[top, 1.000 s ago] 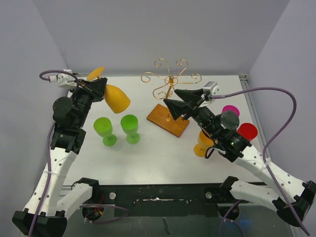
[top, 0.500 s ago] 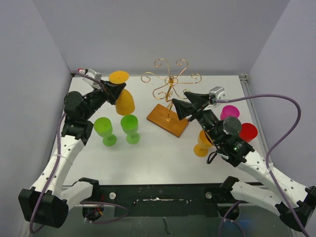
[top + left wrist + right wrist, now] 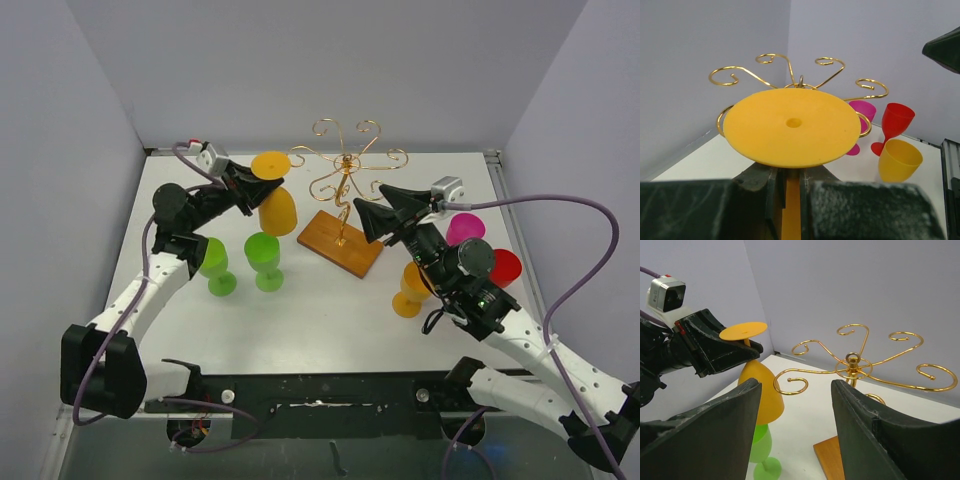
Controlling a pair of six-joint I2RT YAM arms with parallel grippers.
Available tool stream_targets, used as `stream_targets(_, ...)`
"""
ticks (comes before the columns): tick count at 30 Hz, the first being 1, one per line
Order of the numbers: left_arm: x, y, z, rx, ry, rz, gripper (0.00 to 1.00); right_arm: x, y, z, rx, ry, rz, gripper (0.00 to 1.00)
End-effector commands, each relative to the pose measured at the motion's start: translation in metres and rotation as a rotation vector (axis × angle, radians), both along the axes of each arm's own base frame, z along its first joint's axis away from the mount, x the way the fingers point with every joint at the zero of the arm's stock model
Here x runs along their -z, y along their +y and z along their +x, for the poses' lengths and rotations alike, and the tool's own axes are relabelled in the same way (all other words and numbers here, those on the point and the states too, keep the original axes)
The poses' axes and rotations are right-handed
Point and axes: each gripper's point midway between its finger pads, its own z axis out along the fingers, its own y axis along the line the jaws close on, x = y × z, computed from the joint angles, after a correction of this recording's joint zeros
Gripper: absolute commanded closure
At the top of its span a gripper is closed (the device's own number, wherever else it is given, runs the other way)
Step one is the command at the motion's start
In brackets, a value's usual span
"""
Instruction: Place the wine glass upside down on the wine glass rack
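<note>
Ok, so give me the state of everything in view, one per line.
orange wine glass, upside down, held off the table
left hand, shut on that glass's stem
right hand, open, empty
wine glass rack, upright, nothing hanging on it
green glasses, upright on the table
second orange glass, upright
red glass, upright
pink glass, upright

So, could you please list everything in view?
wine glass rack: 1, gold wire on brown base, centre rear
held orange wine glass: 1, orange, inverted, left of rack
green wine glasses: 2, green, front-left of rack
standing orange wine glass: 1, orange, front-right of rack
magenta wine glass: 1, magenta, right rear
red wine glass: 1, red, right edge
table: 1, white
left gripper: 1, black, shut on held glass
right gripper: 1, black, open, beside rack
</note>
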Motion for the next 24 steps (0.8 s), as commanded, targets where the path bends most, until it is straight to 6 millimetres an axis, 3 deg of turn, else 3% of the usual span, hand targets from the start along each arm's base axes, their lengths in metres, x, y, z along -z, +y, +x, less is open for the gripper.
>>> stream_targets(1,-0.033,-0.014,-0.016,0.081,-0.156,-0.034,1.0,-0.014,0.001,0.0,-0.006,-0.016,0.034,0.42)
stream_targets(9,-0.008,-0.028,-0.006,0.102,-0.11,-0.012,1.0,-0.013,0.006,0.0,-0.027,0.002,0.046,0.41)
stream_targets(13,-0.01,-0.033,-0.004,0.118,-0.112,-0.022,1.0,-0.019,0.01,0.002,-0.037,0.009,0.042,0.41)
stream_targets(24,-0.016,-0.036,-0.011,0.135,-0.168,-0.025,1.0,-0.022,0.071,0.039,-0.122,0.284,-0.017,0.39)
